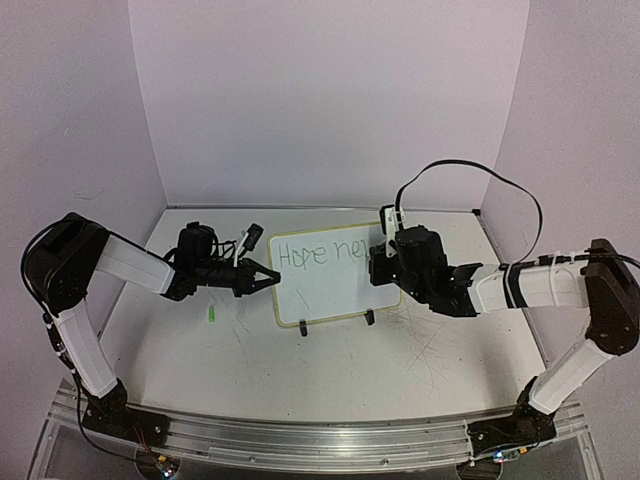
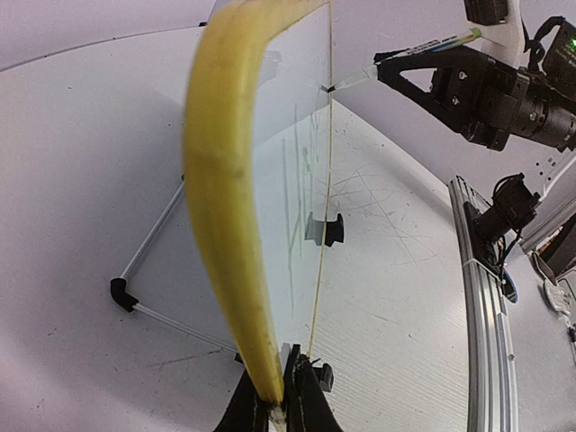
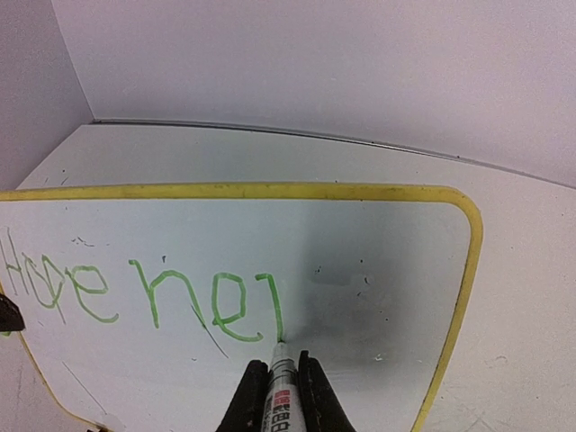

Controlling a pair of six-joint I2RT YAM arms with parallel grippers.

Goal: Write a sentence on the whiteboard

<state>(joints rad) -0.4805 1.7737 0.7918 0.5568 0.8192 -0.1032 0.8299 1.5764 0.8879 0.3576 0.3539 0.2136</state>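
Left claw (image 2: 286,389) clamps whiteboard (image 2: 225,225); right claw (image 3: 279,382) presses marker (image 3: 282,389) to sentence (image 3: 180,297).

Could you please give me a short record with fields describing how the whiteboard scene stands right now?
board: whiteboard standing on the table on two black clip feet
text: green writing reading "Hope ne" plus one further stroke
left arm: left gripper shut on the whiteboard's yellow left rim
right arm: right gripper shut on a marker
marker tip: touching the board at the foot of the last stroke
loose item: small green object on the table, left of the board
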